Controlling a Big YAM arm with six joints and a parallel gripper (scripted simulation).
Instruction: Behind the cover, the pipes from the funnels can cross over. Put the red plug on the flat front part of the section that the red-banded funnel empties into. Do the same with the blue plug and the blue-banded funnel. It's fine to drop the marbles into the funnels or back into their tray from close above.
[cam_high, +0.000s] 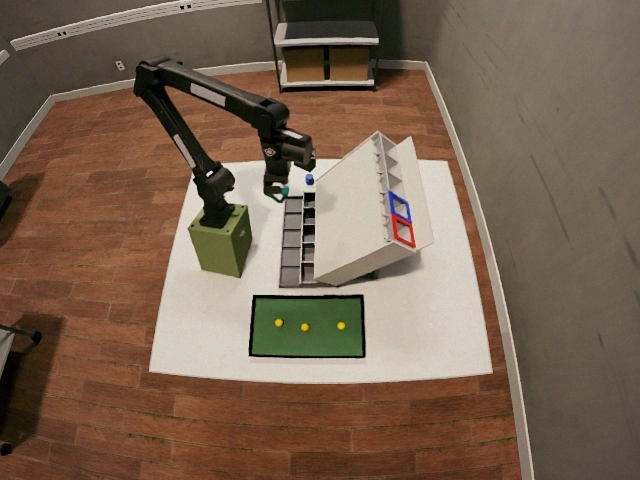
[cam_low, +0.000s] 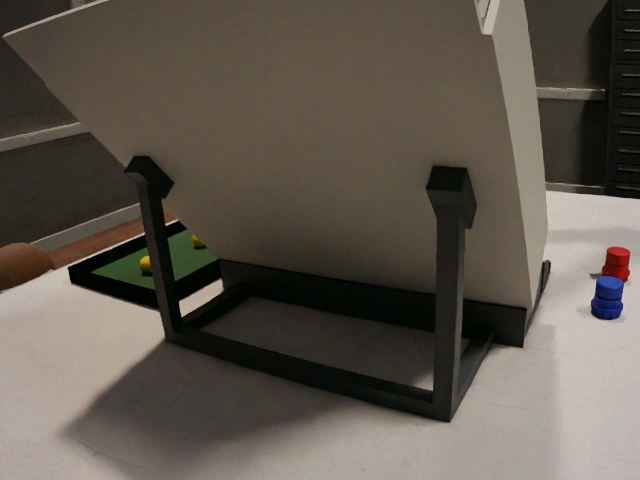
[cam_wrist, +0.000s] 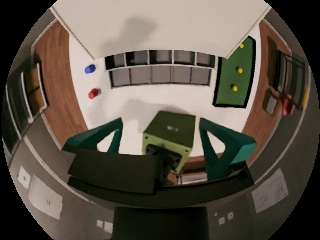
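Note:
The red plug (cam_low: 616, 263) (cam_wrist: 93, 93) and blue plug (cam_high: 309, 179) (cam_low: 607, 298) (cam_wrist: 90, 69) stand upright on the table, beyond the blue-funnel side of the row of sections. My gripper (cam_high: 281, 196) (cam_wrist: 160, 121) is open and empty, above the table; in the top view the arm hides the red plug. The sections' flat front parts (cam_high: 292, 238) (cam_wrist: 151, 75) hold no plug. The red-banded funnel (cam_high: 413, 235) is at the end of the top row, beside the blue-banded funnel (cam_high: 408, 210). The cover (cam_high: 346, 206) (cam_wrist: 165, 25) hides the pipes. Yellow marbles (cam_high: 305, 327) (cam_wrist: 239, 70) lie in their tray.
The green marble tray (cam_high: 310, 346) (cam_wrist: 229, 80) with a black rim lies beside the sections. The tilted funnel board rests on a dark stand (cam_low: 448, 310). My arm's green base block (cam_high: 219, 253) (cam_wrist: 172, 127) stands before the sections.

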